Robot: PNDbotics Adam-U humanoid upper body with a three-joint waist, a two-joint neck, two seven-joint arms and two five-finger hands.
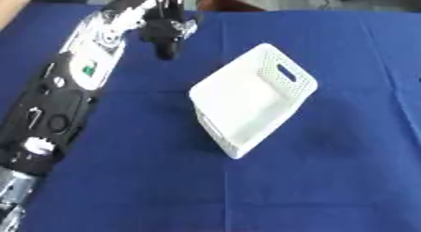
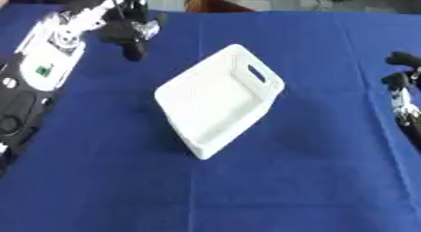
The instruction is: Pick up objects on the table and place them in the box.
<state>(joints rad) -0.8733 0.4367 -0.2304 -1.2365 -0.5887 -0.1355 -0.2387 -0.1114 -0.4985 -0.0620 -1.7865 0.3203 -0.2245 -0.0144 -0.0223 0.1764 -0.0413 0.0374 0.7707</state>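
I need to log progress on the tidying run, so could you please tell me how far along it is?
Nothing looks done: the white box shows only its bare inside. The left hand reaches to the far left of the blue table; whether it holds anything cannot be told. The right hand shows at the right edge of the right eye view, away from the box. No loose objects show on the cloth.

The white box [image 1: 246,104] sits mid-table, turned cornerwise, its top open with nothing over it. The left arm [image 1: 66,90] runs along the left side of the blue cloth [image 1: 329,179]. Bare cloth lies near and right of the box.
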